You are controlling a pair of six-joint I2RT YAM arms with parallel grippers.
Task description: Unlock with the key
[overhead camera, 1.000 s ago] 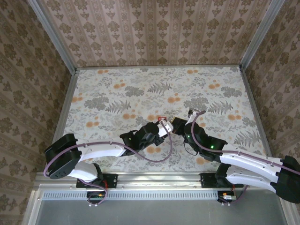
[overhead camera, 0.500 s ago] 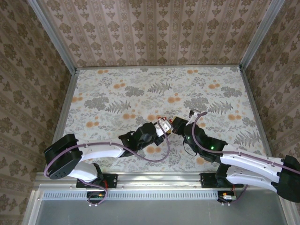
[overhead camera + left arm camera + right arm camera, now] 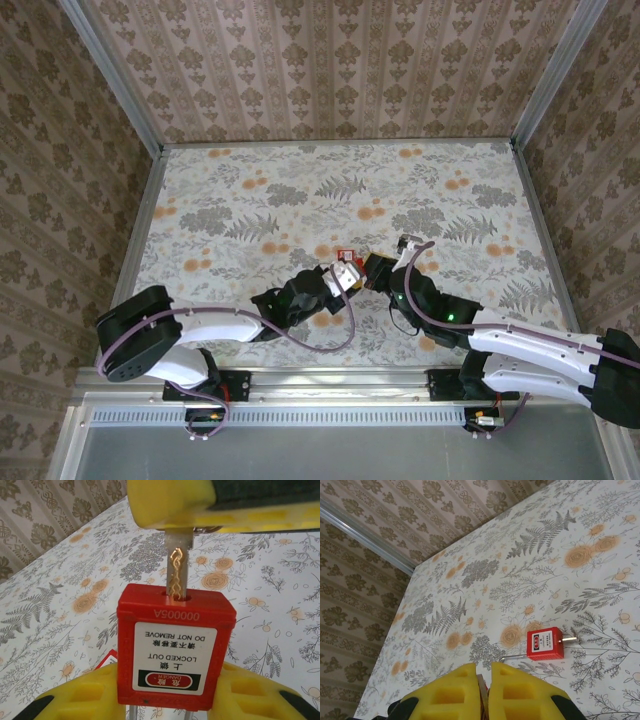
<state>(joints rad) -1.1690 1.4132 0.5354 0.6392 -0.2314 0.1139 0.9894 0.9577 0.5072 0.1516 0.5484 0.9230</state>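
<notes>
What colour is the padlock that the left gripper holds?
The padlock is red with a white label; left wrist view.

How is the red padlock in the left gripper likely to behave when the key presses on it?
The red padlock looks rigid, so it should not flex. Its smooth faces might slip in the left gripper. Gripped only at one end, it may tilt under the key.

Soft, even, fairly bright light; shadows faint.
Left wrist view: the padlock label is sharp, the key glints gold, the yellow fingers at the top edge are blurred. Top view: slightly soft, weak shadows under the 2 arms.
</notes>
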